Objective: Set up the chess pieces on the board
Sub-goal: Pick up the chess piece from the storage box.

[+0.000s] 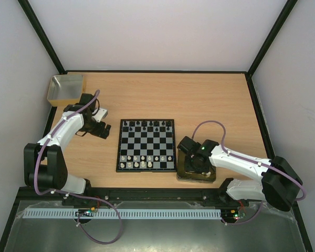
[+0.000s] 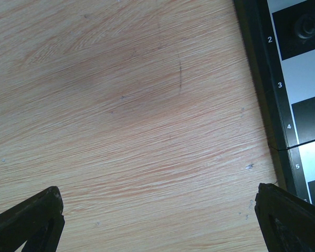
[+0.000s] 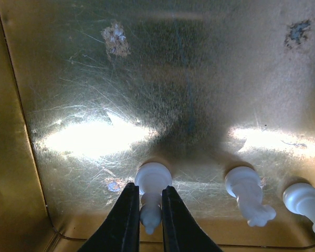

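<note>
Inside the gold tray (image 3: 16, 157) at the board's (image 1: 146, 144) four o'clock, the right end effector (image 3: 148, 188) clamps a white piece (image 3: 153, 176); lift vertically.

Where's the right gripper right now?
The right gripper is down inside the gold tray, just right of the board's near right corner in the top view, closed on a white piece with two more white pieces to its right.

- we count one board (image 1: 146, 144).
- we count one gold tray (image 3: 94, 68) and one yellowish box (image 1: 66, 88).
- we see three white pieces (image 3: 153, 181) in the tray.
- black pieces (image 1: 145, 125) and more white ones stand on the board, too small for us to count.
- we count two arms: the left arm (image 1: 60, 134) and the right arm (image 1: 241, 164).
</note>
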Tool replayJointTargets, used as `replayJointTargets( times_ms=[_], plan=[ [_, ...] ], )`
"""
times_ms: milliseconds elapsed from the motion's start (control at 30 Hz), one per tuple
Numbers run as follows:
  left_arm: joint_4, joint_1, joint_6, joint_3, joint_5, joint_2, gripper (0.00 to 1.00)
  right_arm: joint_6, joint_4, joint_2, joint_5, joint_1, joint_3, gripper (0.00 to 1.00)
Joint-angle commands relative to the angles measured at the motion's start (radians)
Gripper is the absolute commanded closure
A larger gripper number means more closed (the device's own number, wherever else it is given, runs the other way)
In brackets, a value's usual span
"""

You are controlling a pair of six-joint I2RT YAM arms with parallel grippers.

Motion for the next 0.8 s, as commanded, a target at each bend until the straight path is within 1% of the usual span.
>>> replayJointTargets(
  times_ms=[0, 200, 433, 767],
  plan=[
    [-0.021, 0.008, 0.005, -0.002, 0.005, -0.003, 0.01, -0.003, -0.019, 0.007, 0.039, -0.004, 0.016, 0.92],
    [-0.021, 0.008, 0.005, -0.002, 0.005, -0.003, 0.01, -0.012, -0.052, 0.009, 0.063, -0.003, 0.042, 0.92],
    [-0.021, 0.008, 0.006, -0.002, 0.007, -0.006, 0.01, -0.055, -0.146, 0.044, 0.142, -0.004, 0.178, 0.93],
    [-0.025, 0.005, 0.008, -0.002, 0.009, 0.006, 0.01, -0.078, -0.154, 0.089, 0.173, 0.010, 0.273, 0.95]
  ],
)
